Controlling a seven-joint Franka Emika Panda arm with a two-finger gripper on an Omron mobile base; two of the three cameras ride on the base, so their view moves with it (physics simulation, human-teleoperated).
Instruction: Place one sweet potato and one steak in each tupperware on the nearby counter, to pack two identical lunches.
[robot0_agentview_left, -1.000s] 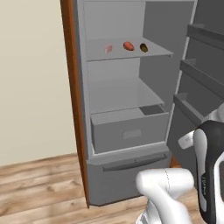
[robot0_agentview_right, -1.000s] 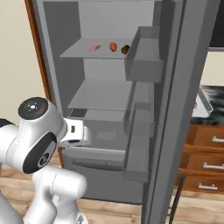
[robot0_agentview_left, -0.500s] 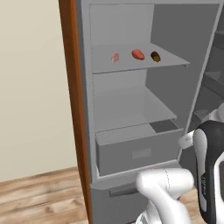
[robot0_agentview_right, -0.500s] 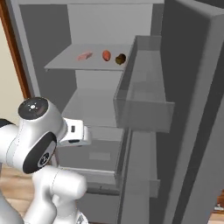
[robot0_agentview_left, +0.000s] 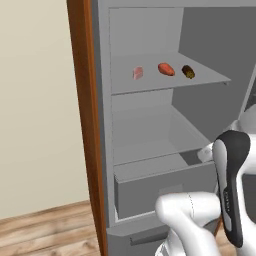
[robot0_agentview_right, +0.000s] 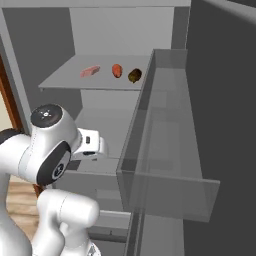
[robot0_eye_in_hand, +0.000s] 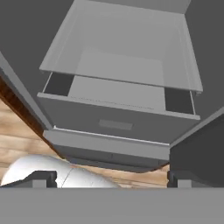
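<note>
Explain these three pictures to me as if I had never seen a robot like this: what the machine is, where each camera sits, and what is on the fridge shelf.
The machine is a white robot arm on a driving base, facing an open fridge. Two cameras ride on the base, behind the arm to its left and right. The third sits on the hand and looks down at the fridge drawer; the gripper at the bottom of that view is open and holds nothing. On the upper shelf lie three foods in a row: a pink steak, an orange-red sweet potato and a dark brown sweet potato.
</note>
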